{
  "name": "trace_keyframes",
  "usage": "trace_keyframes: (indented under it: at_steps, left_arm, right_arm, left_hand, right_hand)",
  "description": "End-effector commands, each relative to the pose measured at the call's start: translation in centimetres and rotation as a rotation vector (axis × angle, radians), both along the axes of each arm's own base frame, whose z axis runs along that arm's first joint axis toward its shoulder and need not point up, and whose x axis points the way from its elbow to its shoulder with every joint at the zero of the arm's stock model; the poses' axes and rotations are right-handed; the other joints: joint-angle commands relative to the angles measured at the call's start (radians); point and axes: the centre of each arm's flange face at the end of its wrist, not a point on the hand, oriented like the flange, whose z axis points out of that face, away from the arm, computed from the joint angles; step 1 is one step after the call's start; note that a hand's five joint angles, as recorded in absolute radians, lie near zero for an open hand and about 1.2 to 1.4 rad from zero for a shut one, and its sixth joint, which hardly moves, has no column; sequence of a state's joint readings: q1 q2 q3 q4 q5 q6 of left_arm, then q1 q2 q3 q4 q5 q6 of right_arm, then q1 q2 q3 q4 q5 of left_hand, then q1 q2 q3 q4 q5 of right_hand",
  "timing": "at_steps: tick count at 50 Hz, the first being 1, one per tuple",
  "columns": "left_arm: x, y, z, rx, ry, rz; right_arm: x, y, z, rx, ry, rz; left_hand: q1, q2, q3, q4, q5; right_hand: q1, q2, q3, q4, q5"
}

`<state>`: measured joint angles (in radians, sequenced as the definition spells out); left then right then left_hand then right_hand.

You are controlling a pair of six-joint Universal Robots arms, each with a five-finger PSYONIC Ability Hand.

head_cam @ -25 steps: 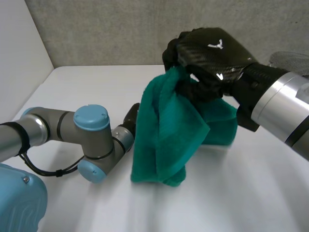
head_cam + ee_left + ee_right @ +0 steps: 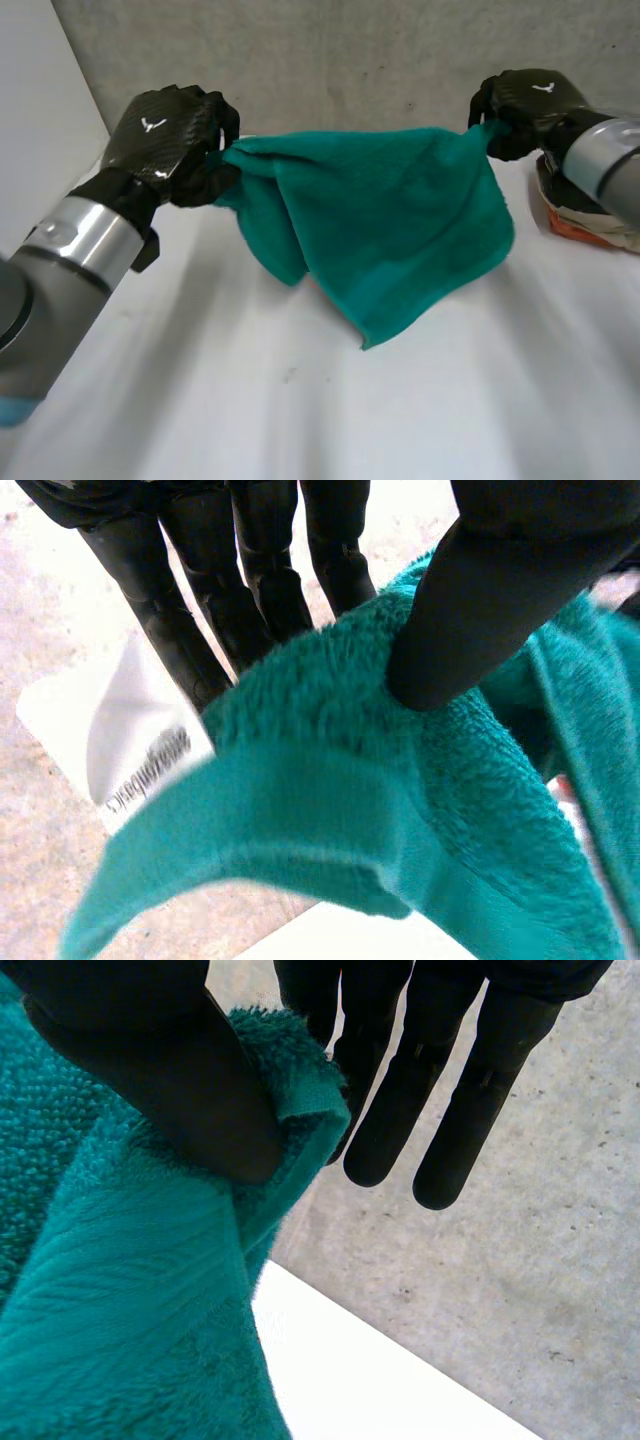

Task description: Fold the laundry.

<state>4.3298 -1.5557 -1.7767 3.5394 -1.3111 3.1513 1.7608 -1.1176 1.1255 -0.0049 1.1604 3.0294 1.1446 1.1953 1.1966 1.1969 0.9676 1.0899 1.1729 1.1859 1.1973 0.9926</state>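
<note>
Left hand [image 2: 170, 140] – raised at the robot's left, thumb pressed down on one upper corner of the teal towel [image 2: 390, 220], pinning it against nearly straight fingers [image 2: 200, 610]. A white care label [image 2: 130, 750] hung at that corner.

Right hand [image 2: 525, 105] – raised at the far right, thumb clamping the opposite upper corner against its fingers; the other fingers stood straight and free of the cloth.

Towel: held in the air between both hands, top edge drawn nearly level. It was not flat. A doubled flap drooped near the left hand, and the low corner hung toward the table [image 2: 300, 420]; whether it touched could not be told.

Step in hand, as judged: spreading the towel before laying it down. To do it well, both pinches should hold firm, the top edge be kept taut and level, and the doubled flap be let fall open. Then the low edge goes down first, so the cloth lies smooth.

Surface: white table, bare beneath the towel. A small pile [image 2: 585, 215] of folded items, orange and pale, sat just below the right hand.

Room: grey speckled wall [image 2: 350, 50] behind; white side panel [image 2: 40, 90] at the left.
</note>
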Motion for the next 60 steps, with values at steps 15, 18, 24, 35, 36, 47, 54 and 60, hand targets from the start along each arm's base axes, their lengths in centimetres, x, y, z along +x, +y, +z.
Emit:
trace_keyframes:
  at_steps: [15, 18, 24, 35, 36, 47, 54, 60]
  left_arm:
    - [-0.2, 0.9, -1.4, 0.009, -0.048, 0.001]
    - [-0.3, 0.9, -0.9, -0.006, -0.042, 0.000]
    - [-0.4, 0.9, 0.3, -0.041, -0.027, -0.002]
    - [-1.3, 1.5, 1.5, -0.076, -0.008, -0.035]
    - [-1.4, 1.6, 1.6, -0.078, -0.008, -0.038]
    - [-1.5, 1.5, 2.4, -0.097, 0.007, -0.040]
    - [-1.6, 1.4, 2.5, -0.099, 0.007, -0.040]
    - [-1.6, 1.4, 2.3, -0.095, 0.005, -0.042]
  right_arm:
    - [4.3, 1.5, -1.7, -0.161, 0.161, -0.252]
    - [3.0, 4.6, 0.3, -0.094, 0.206, -0.231]
    - [1.6, 8.9, -3.9, 0.197, 0.334, -0.149]
    - [3.4, 15.5, -10.5, 0.426, 0.238, 0.025]
    - [3.8, 15.7, -10.7, 0.417, 0.220, 0.035]
    - [7.0, 15.6, -15.5, 0.380, 0.184, 0.046]
    - [7.5, 14.7, -16.5, 0.359, 0.181, 0.028]
    - [8.3, 14.5, -17.3, 0.343, 0.186, 0.044]
  left_hand:
    - [0.252, 0.201, 0.200, 0.199, 0.254]
    - [0.252, 0.201, 0.200, 0.199, 0.254]
    - [0.252, 0.201, 0.200, 0.199, 0.254]
    - [0.252, 0.201, 0.200, 0.199, 0.254]
    - [0.252, 0.201, 0.200, 0.199, 0.254]
    - [0.252, 0.201, 0.200, 0.199, 0.254]
    - [0.252, 0.201, 0.200, 0.199, 0.254]
    - [0.252, 0.201, 0.200, 0.199, 0.254]
  right_hand:
    - [-0.915, -0.998, -1.011, -1.023, -0.993]
    - [-0.915, -0.998, -1.011, -1.023, -0.993]
    - [-0.915, -0.998, -1.011, -1.023, -0.993]
    - [-0.747, -0.830, -0.843, -0.854, -0.824]
    - [-0.723, -0.806, -0.819, -0.831, -0.801]
    - [-0.544, -0.627, -0.640, -0.651, -0.621]
    - [-0.477, -0.560, -0.573, -0.584, -0.554]
    - [-0.382, -0.466, -0.479, -0.490, -0.460]
